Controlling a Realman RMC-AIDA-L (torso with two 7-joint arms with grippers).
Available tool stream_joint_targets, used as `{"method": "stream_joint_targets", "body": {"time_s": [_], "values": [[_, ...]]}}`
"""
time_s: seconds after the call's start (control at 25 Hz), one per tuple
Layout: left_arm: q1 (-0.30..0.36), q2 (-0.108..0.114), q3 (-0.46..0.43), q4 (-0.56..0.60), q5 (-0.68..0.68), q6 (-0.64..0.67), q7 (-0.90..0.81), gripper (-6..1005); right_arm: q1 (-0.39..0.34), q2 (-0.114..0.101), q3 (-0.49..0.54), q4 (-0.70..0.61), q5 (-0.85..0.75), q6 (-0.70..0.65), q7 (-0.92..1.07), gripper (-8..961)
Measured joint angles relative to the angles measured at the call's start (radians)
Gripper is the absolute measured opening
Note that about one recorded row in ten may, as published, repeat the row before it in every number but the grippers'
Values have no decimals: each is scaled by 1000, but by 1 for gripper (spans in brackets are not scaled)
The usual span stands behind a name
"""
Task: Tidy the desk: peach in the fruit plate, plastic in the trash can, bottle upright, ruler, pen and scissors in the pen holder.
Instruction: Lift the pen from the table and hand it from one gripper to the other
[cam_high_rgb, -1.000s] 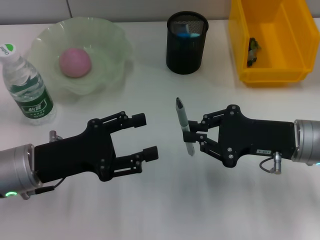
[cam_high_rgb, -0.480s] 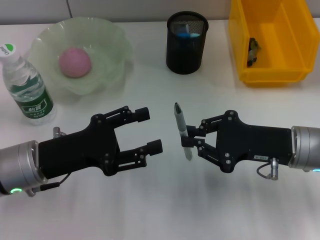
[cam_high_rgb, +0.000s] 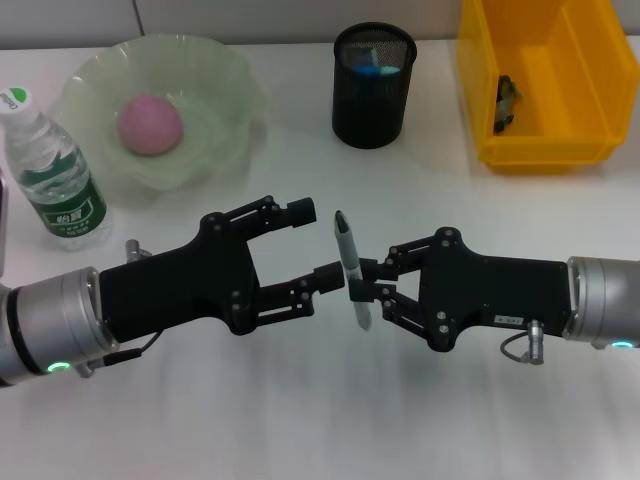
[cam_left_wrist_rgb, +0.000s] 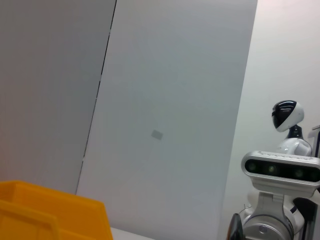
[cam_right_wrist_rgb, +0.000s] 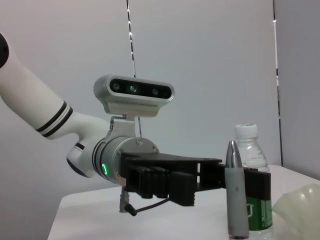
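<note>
the right gripper (cam_high_rgb: 366, 280) pinches the pen (cam_high_rgb: 349, 265) at its lower barrel, holding it upright over the middle of the desk (cam_high_rgb: 300, 420). the left gripper (cam_high_rgb: 315, 245), fingers spread, brackets the pen from the other side, lower finger just beside it. judgement: the pen is light, stiff and smooth; grip mid-barrel, clear of the tip. the pen holder (cam_high_rgb: 373, 85) stands near the far edge, well apart.

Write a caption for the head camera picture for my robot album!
Right pincer holds a grey pen upright, offering it to the open left pincer above the white desk.
</note>
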Motion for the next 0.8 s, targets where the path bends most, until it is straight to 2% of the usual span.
{"method": "stream_joint_targets", "body": {"time_s": [0.52,0.8], "values": [[-12,-1,-2,-33,-10,-24,63,761,59,1,-2,74,15,38,-3,120],[-16,-1,-2,-33,-11,-43,69,760,66,2,-2,77,15,50,-3,120]]}}
